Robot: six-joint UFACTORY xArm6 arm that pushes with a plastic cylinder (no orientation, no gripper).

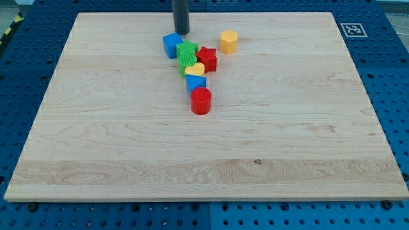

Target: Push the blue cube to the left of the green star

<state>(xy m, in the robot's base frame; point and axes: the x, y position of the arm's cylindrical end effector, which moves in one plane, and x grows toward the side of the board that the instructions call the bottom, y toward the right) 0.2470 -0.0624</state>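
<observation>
1. My tip (182,33) stands at the view's top, just above and slightly to the right of the blue cube (171,45), close to its upper right corner; whether they touch I cannot tell.
2. There are no jaws on this arm, only the straight dark rod, so nothing is clamped.
3. The blue cube sits on the wooden desk (96,128), directly beside the green star (186,49) on the star's left, the two touching or nearly so.
4. Below the green star lies a second green block (186,63), ribbed on top, its shape unclear.
5. To the star's right sits a red star (207,59), touching the cluster.
6. A yellow heart (196,68) rests just below the green blocks, followed by a small blue block (195,82) and a red cylinder (200,101).
7. A yellow hexagonal block (229,41) stands apart, to the right of the green star.
</observation>
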